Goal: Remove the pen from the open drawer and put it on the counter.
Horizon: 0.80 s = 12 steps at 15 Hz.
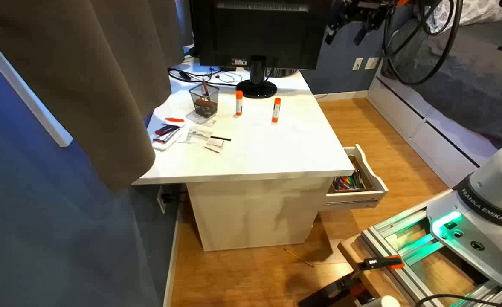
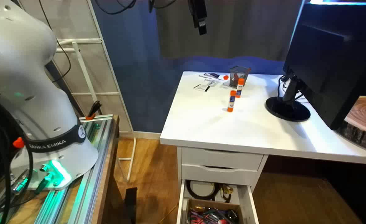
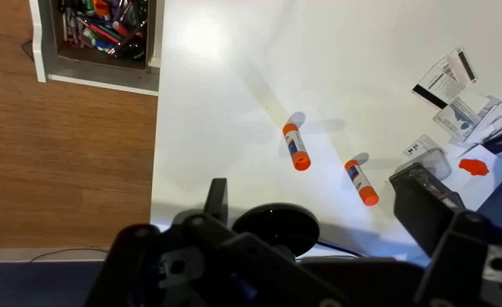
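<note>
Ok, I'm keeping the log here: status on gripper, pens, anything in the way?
Gripper open, empty, up high. Pens jumbled in open drawer. Counter has two upright glue sticks, seemingly easy to avoid.

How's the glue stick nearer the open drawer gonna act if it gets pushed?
The glue stick would probably tip, standing tall on a narrow base. Once down, its round barrel might roll across the flat white desktop. Its straight tube looks fairly stiff.

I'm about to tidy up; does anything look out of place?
Yes: a thin yellowish stick, perhaps a pencil, lies on the floor near the cabinet base, as if dropped, though pens sit in the open drawer.
</note>
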### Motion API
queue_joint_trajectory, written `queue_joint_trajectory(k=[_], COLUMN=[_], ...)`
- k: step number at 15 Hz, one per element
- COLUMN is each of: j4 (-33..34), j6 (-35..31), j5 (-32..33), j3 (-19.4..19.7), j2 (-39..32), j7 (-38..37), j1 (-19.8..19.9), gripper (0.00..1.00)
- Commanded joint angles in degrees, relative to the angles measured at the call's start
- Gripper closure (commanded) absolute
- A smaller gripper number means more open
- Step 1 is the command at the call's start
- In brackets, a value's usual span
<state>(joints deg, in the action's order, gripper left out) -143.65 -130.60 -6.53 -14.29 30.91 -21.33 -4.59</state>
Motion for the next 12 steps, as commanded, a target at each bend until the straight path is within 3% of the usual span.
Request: queue_joint_trajectory(k=[1,12], j4=[0.12,-0.24], j6=[0.16,-0.55], j5=[0.35,0.81], j3=[0.46,0.69], j2=[-0.06,-1.00], j7=[-0.24,-0.28], j1=[-0.47,0.22], gripper=[0.00,0.00])
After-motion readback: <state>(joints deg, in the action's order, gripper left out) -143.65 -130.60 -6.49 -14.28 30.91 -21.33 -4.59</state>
